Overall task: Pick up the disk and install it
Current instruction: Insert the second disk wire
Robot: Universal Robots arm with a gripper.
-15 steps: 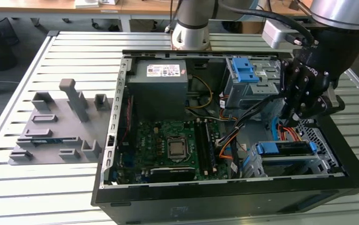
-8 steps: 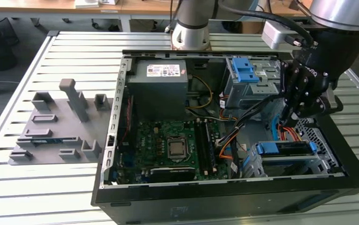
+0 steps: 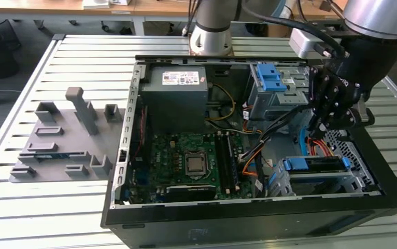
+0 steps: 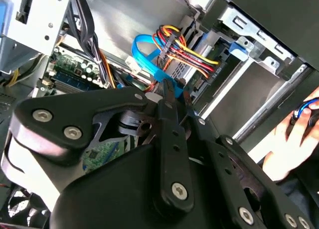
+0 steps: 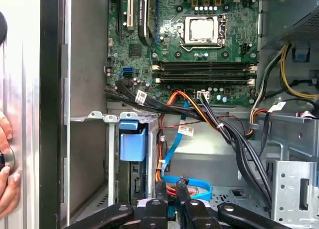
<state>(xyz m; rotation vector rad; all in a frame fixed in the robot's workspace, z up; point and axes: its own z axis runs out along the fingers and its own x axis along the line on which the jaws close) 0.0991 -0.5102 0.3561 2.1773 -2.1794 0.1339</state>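
One black robot hand [image 3: 331, 116] hangs inside the open black tower computer case [image 3: 254, 207] in the exterior view, over the bay at the view's right. The case lies on its side on a slatted white metal desk [image 3: 18, 207]. The silver metal hard drive with its blue plastic carrier frame [image 3: 314, 165] sits in the metal drive cage just below the hand, apart from it. A grey plastic fixture block [image 3: 64, 140] stands on the desk at the view's left.

In the second wrist view, the hand's black fingers [image 4: 172, 97] lie close together with a blue flat data cable between them, near a bundle of red, yellow and black wires [image 4: 187, 52].

In the first wrist view, the fingertips [image 5: 160, 189] close on the blue cable [image 5: 192, 189]; the blue carrier tab [image 5: 132, 139] stands in the cage beside them, below the green motherboard [image 5: 189, 45].
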